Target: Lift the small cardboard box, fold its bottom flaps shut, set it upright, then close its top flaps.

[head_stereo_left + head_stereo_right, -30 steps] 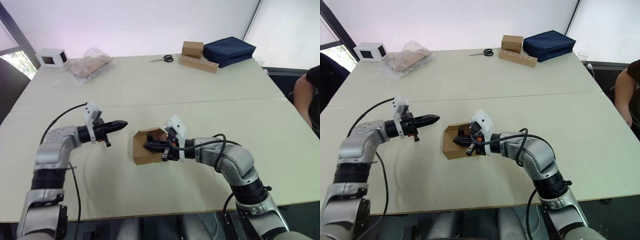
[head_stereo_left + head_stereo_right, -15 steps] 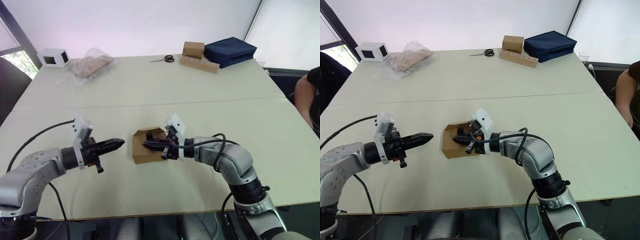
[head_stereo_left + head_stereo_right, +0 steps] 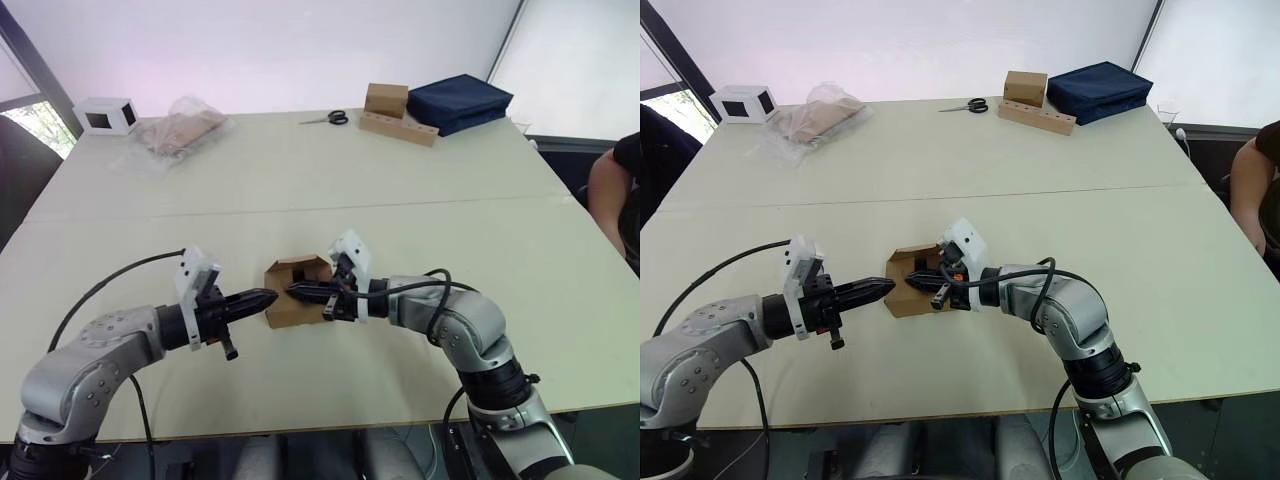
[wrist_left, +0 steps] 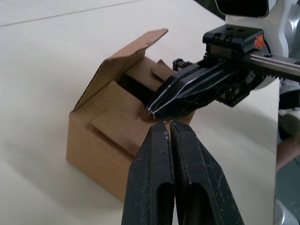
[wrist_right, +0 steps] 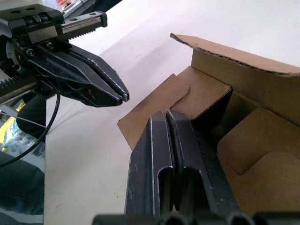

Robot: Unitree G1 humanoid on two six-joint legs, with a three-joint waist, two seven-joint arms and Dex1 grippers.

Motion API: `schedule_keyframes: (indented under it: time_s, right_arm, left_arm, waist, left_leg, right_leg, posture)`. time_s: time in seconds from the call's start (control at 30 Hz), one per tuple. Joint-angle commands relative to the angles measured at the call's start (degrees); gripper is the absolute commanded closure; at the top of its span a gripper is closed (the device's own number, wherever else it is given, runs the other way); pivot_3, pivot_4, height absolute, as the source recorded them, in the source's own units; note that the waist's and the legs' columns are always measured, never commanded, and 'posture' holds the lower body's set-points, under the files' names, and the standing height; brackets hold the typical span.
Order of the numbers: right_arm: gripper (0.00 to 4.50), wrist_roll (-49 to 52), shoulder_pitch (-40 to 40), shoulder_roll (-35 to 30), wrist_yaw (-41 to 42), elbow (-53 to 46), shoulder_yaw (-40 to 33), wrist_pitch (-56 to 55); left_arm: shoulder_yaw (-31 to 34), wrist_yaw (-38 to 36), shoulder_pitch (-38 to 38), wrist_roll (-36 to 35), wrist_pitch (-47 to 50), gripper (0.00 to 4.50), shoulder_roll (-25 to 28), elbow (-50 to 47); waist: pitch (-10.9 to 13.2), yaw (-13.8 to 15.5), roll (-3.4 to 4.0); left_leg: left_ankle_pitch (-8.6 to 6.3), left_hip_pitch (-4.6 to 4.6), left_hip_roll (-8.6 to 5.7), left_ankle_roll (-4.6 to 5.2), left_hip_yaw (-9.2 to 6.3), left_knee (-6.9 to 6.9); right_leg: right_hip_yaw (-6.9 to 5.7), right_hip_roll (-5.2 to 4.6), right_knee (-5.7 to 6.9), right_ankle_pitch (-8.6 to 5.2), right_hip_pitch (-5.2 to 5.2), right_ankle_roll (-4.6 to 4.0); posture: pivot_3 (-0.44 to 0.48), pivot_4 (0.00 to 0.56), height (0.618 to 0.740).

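The small cardboard box [image 3: 290,308] lies on the table [image 3: 300,190] near the front middle, its open end up with flaps spread. My right gripper [image 3: 295,291] is shut, and its tips reach from the right over the open end, resting on an inner flap [image 5: 161,101]. My left gripper [image 3: 268,297] is also shut. It points in from the left, with its tip at the box's left wall. In the left wrist view the two gripper tips [image 4: 166,124] nearly meet above the box [image 4: 103,140].
At the back of the table are a white box with a black window [image 3: 105,115], a plastic bag [image 3: 180,128], scissors [image 3: 327,117], a brown box on a long cardboard strip [image 3: 395,112] and a navy bag [image 3: 460,100]. A person's arm [image 3: 612,190] shows at the right edge.
My left gripper has swung right, from well left of the box to its left wall. The right gripper and the box have hardly moved.
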Motion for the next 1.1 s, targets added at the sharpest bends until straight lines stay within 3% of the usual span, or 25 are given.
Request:
schedule_keyframes:
  time_s: [0.03,0.4,0.53,0.63,0.83,1.1]
  right_arm:
    - [4.5,1.5,0.2,0.4,-0.6,-2.9,-1.4,0.3]
    - [4.5,13.7,0.1,-1.5,-1.2,-8.5,-13.2,7.0]
    - [4.5,16.2,-5.5,-1.1,-3.5,-4.3,-17.6,7.6]
    - [4.5,13.2,-11.1,-1.0,-4.5,1.1,-16.4,5.4]
    - [2.18,5.7,-17.2,-2.9,-1.6,8.9,-8.3,1.6]
    - [2.18,2.4,-14.3,-5.7,3.4,7.3,-2.2,0.4]
  left_arm:
    - [-2.8,0.1,-0.2,2.8,-2.8,4.39,0.9,0.1]
    - [-5.1,-1.7,2.1,4.5,-5.0,4.39,2.5,1.3]
    - [-5.1,-0.9,1.2,3.8,-5.4,4.39,1.2,2.0]
    - [-5.3,-0.2,0.1,3.5,-5.4,4.39,0.5,2.4]
    - [-5.6,-1.0,-1.2,3.8,-6.0,4.5,1.3,3.7]
    - [-4.3,-1.6,-1.3,3.3,-6.2,4.5,2.6,3.9]
  waist:
    - [0.0,0.0,0.0]
    - [0.0,0.0,0.0]
    - [0.0,0.0,0.01]
    - [0.0,0.0,0.01]
    - [0.0,0.0,0.02]
    - [0.0,0.0,0.02]
  left_leg:
    - [0.0,0.0,0.0,0.0,0.0,0.0]
    - [0.0,0.0,0.0,0.01,0.01,-0.04]
    - [0.0,0.01,0.0,0.0,0.02,-0.04]
    - [0.0,0.04,0.0,0.0,0.02,-0.04]
    - [0.0,0.03,0.0,0.0,0.05,-0.09]
    - [0.0,0.02,0.0,0.0,0.05,-0.08]
  right_leg:
    - [0.0,0.0,0.0,0.0,0.0,0.0]
    - [0.0,0.01,-0.03,0.0,0.01,0.0]
    - [0.01,0.0,-0.03,0.0,0.02,0.0]
    - [0.01,0.03,0.0,0.0,0.02,0.0]
    - [0.02,0.0,-0.06,0.0,0.01,-0.01]
    - [0.02,-0.01,-0.06,0.0,0.0,-0.01]
  posture:
    - [0.0,0.15,0.74]
    - [0.0,0.15,0.74]
    - [0.0,0.15,0.74]
    - [0.0,0.15,0.74]
    - [0.0,0.15,0.74]
    - [0.0,0.15,0.74]
